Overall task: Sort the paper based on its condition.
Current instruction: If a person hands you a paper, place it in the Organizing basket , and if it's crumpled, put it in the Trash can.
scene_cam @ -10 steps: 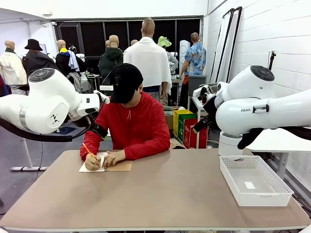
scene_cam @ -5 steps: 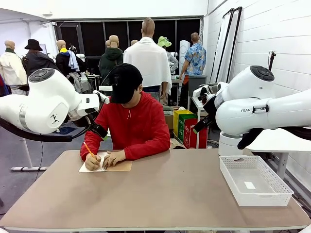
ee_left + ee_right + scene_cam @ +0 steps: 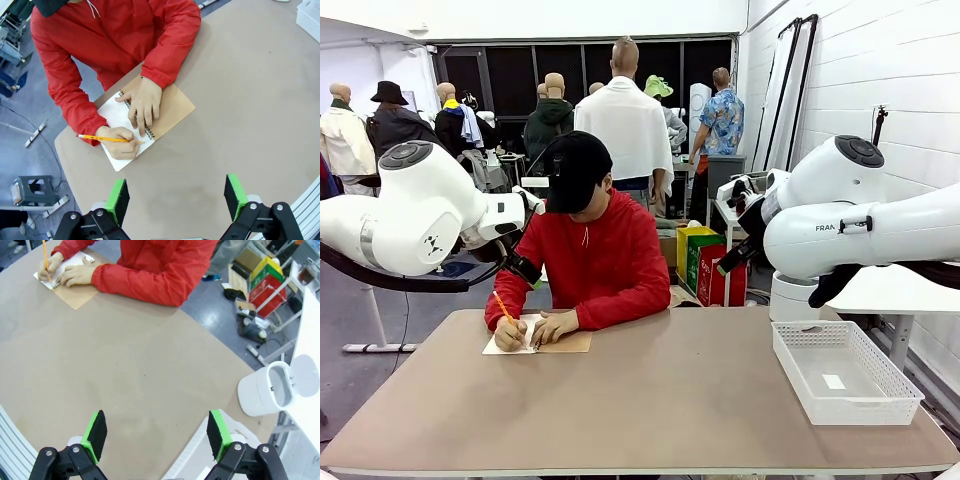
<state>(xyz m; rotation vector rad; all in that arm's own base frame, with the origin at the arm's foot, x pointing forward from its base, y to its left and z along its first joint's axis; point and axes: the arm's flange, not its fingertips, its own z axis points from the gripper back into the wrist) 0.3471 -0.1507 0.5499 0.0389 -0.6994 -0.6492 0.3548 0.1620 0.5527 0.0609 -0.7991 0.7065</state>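
Loose paper is out of view. At the table's far left a person in a red top writes with a pencil (image 3: 501, 306) on the white page (image 3: 114, 111) of an open spiral notebook (image 3: 565, 343) with a brown cover (image 3: 175, 107). One of the person's hands lies flat on the spiral. My left gripper (image 3: 176, 197) hangs open high above the table, on the near side of the notebook, with nothing between its fingers. My right gripper (image 3: 156, 435) is open too, high over the table's right part, far from the notebook (image 3: 75, 296).
A white mesh basket (image 3: 840, 408) stands at the table's right edge with a small white label inside. Behind the basket a white lidded bin (image 3: 270, 387) sits on the table's far right corner. The brown tabletop (image 3: 650, 400) is bare between notebook and basket.
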